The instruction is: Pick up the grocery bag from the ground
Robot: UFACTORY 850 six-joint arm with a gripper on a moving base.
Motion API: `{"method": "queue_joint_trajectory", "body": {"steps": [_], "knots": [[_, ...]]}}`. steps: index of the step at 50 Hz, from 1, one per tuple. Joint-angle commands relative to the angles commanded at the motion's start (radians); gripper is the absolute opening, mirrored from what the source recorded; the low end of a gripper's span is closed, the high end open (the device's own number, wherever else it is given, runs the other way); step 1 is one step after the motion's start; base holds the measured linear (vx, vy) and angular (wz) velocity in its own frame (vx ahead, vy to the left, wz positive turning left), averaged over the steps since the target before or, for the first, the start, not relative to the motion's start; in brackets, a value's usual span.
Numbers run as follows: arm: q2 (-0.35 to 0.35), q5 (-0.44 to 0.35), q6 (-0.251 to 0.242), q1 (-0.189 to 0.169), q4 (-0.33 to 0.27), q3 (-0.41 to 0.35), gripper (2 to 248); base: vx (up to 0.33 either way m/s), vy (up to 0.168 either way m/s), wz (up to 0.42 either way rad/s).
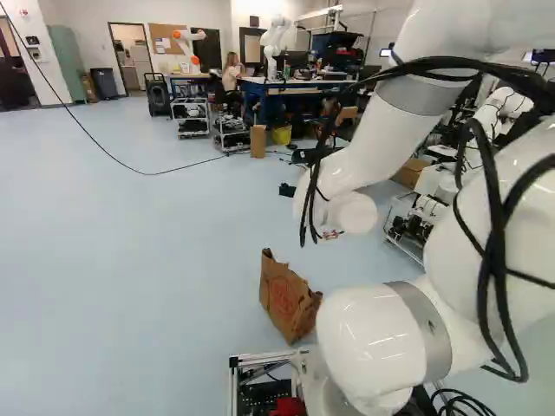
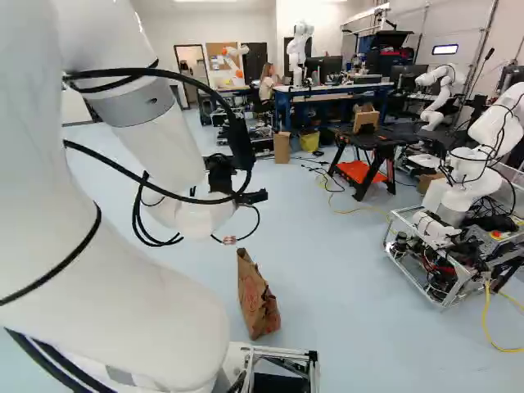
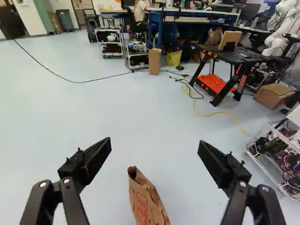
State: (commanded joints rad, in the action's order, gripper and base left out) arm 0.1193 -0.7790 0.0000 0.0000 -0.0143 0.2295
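Standing on the smooth, pale-blue floor (image 1: 130,260), a creased brown paper bag (image 1: 286,299), narrow and printed in red, is shown with its folded mouth upward, seemingly leaning a little. The black pincer (image 2: 223,175) is spread wide; the bag is framed between its ribbed fingers, gripped by neither.

So the brown paper bag (image 2: 259,303) is standing on the pale blue floor (image 2: 344,270), just ahead of the base's metal frame (image 2: 286,354). The white arm (image 2: 151,135) hogs the left side, black cable (image 2: 188,79) looping off it. Over on the right, another robot (image 2: 494,135) sits on a metal-framed cart (image 2: 442,299). Further back there's 1 black surface (image 2: 391,139) with an orange shelf (image 2: 360,172) underneath, and 1 yellow bin (image 2: 309,142) next to a tall brown box (image 2: 282,148).
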Motion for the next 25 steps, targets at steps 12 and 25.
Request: {"method": "queue_joint_trajectory", "body": {"steps": [12,25], "knots": [[-0.067,0.128,0.0,0.0,-0.033,0.065,247,0.0,0.0,0.0],[-0.136,0.27,0.0,0.0,-0.068,0.134,247,0.0,0.0,0.0]]}}
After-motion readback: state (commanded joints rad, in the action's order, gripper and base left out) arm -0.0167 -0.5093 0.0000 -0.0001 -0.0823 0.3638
